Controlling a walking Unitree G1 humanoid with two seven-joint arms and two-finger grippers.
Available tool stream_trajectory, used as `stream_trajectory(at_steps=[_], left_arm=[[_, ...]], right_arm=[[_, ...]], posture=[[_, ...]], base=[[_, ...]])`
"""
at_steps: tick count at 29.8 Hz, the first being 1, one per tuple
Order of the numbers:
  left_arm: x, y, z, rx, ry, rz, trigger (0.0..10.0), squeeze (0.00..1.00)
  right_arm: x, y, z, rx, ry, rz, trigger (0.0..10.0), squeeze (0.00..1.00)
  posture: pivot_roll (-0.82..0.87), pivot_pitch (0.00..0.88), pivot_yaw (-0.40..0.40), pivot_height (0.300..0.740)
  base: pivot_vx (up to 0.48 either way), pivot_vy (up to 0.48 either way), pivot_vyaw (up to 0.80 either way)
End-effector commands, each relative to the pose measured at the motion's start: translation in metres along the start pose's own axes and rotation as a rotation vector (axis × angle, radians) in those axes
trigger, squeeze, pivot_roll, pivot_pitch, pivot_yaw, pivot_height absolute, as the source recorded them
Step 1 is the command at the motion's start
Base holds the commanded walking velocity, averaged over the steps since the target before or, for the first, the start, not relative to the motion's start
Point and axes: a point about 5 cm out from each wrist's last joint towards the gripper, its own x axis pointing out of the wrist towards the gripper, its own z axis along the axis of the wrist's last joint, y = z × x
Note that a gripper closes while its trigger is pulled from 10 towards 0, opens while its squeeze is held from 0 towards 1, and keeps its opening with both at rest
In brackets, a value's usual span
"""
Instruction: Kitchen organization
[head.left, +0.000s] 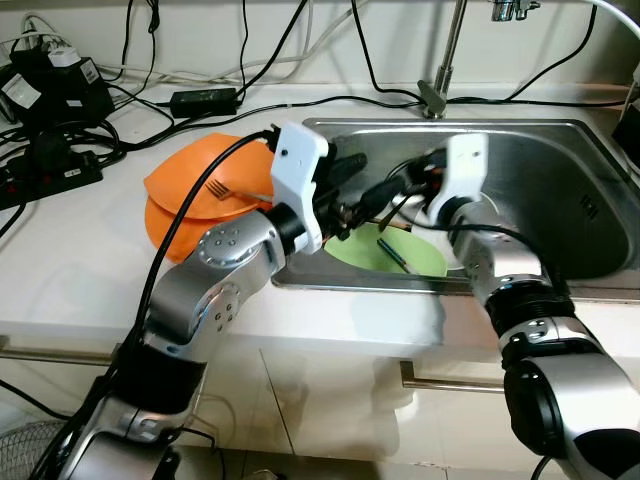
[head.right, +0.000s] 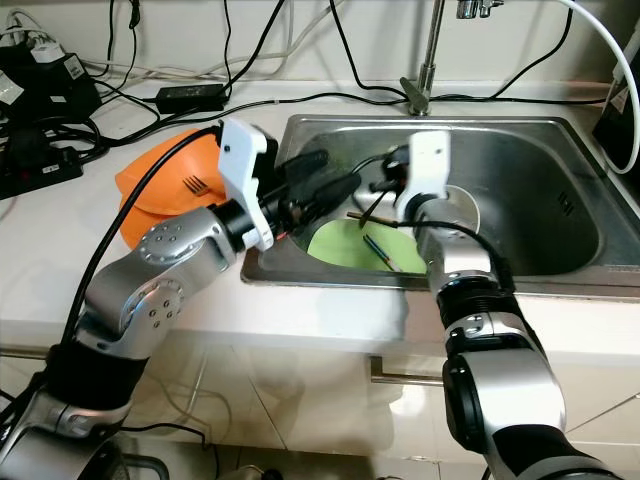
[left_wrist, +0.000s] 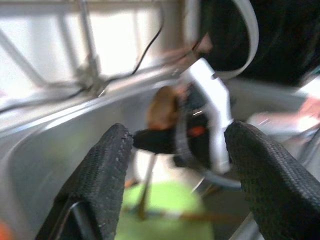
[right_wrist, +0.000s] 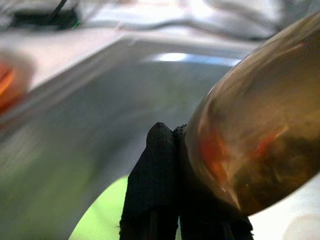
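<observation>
A green plate (head.left: 368, 250) lies at the sink's (head.left: 545, 180) left end, with a blue-handled utensil (head.left: 393, 253) on it. My right gripper (head.left: 412, 183) hovers just above the plate, shut on a glossy brown spoon (right_wrist: 250, 150) whose bowl sits against its fingers (right_wrist: 155, 185). My left gripper (head.left: 372, 188) reaches in over the sink's left rim, open and holding nothing, pointing at the right gripper from close by. In the left wrist view the spoon (left_wrist: 162, 107) and the green plate (left_wrist: 160, 210) lie between and beyond the left gripper's fingers (left_wrist: 107, 170).
Stacked orange plates (head.left: 185, 195) with a fork (head.left: 235, 192) on top rest on the counter left of the sink. A faucet (head.left: 440, 85) rises behind the sink. Power strips and cables (head.left: 50, 110) crowd the counter's back left. A white dish (head.right: 470, 210) lies under my right wrist.
</observation>
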Motion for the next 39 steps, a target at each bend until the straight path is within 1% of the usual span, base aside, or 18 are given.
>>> stream_trajectory(at_steps=[1,2,4,5,6,10,12,15,16,17,18,21,30,33,37,38,39], left_arm=[[-0.006,0.002,-0.001,0.045,0.026,0.003,10.0,1.00],[-0.009,0.004,-0.002,0.064,0.038,0.011,10.0,1.00],[-0.010,0.005,-0.002,0.077,0.045,0.017,10.0,1.00],[-0.013,0.008,-0.003,0.099,0.057,0.028,10.0,1.00],[-0.019,0.012,-0.005,0.137,0.080,0.050,10.0,1.00],[-0.024,0.018,-0.006,0.161,0.100,0.074,10.0,1.00],[-0.026,0.023,-0.009,0.199,0.127,0.087,10.0,1.00],[-0.027,0.025,-0.011,0.223,0.143,0.094,10.0,1.00],[-0.027,0.026,-0.011,0.225,0.145,0.095,10.0,1.00],[-0.027,0.027,-0.011,0.229,0.146,0.097,10.0,1.00],[-0.027,0.027,-0.010,0.234,0.146,0.099,10.0,1.00],[-0.028,0.028,-0.009,0.249,0.147,0.101,10.0,1.00],[-0.030,0.029,-0.012,0.251,0.161,0.109,10.0,1.00],[-0.030,0.031,-0.011,0.258,0.161,0.113,10.0,1.00],[-0.031,0.032,-0.010,0.283,0.168,0.120,10.0,1.00],[-0.033,0.035,-0.010,0.319,0.178,0.134,10.0,0.53],[-0.034,0.035,-0.010,0.326,0.180,0.138,10.0,0.53]], right_arm=[[0.001,0.007,-0.008,-0.023,0.046,0.051,3.6,0.00],[0.001,0.009,-0.009,-0.028,0.053,0.060,4.9,0.00],[0.001,0.010,-0.010,-0.031,0.057,0.063,4.9,0.00],[0.002,0.011,-0.012,-0.027,0.067,0.074,10.0,0.00],[0.002,0.013,-0.015,-0.019,0.081,0.088,10.0,0.00],[0.002,0.017,-0.018,-0.016,0.096,0.120,10.0,0.00],[0.002,0.018,-0.019,-0.018,0.101,0.133,10.0,0.00],[0.002,0.020,-0.020,-0.012,0.105,0.141,10.0,0.00],[0.002,0.020,-0.020,-0.008,0.107,0.144,10.0,0.65],[0.002,0.020,-0.021,-0.005,0.112,0.151,10.0,0.65],[0.002,0.021,-0.022,-0.004,0.117,0.155,10.0,1.00],[0.002,0.021,-0.025,-0.005,0.129,0.161,10.0,1.00],[0.000,0.018,-0.027,-0.001,0.136,0.162,10.0,1.00],[0.001,0.018,-0.026,0.007,0.132,0.161,10.0,1.00],[0.002,0.017,-0.020,-0.001,0.092,0.140,10.0,1.00],[0.002,0.009,-0.005,-0.017,0.007,0.073,10.0,1.00],[0.002,0.006,0.000,-0.020,-0.022,0.049,10.0,1.00]], posture=[[-0.04,0.035,0.048,0.740],[-0.04,0.034,0.048,0.740],[-0.04,0.034,0.048,0.740],[-0.03,0.033,0.048,0.740],[-0.03,0.031,0.048,0.740],[-0.03,0.030,0.050,0.740],[-0.03,0.028,0.049,0.740],[-0.03,0.027,0.048,0.740],[-0.04,0.026,0.047,0.740],[-0.04,0.026,0.046,0.740],[-0.04,0.026,0.045,0.740],[-0.04,0.026,0.045,0.740],[-0.03,0.022,0.044,0.740],[-0.03,0.021,0.044,0.740],[-0.03,0.021,0.044,0.740],[-0.03,0.023,0.044,0.740],[-0.03,0.023,0.044,0.740]], base=[[0.000,0.000,0.00],[0.000,0.000,0.00],[0.000,0.000,0.00],[0.000,0.000,0.00],[0.000,0.000,0.00],[0.000,0.000,0.00],[0.000,0.000,0.00],[0.000,0.000,0.00],[0.000,0.000,0.00],[0.000,0.000,0.00],[0.000,0.000,0.00],[0.000,0.000,0.00],[0.000,0.000,0.00],[0.000,0.000,0.00],[0.000,0.000,0.00],[0.000,0.000,0.00],[0.000,0.000,0.00]])
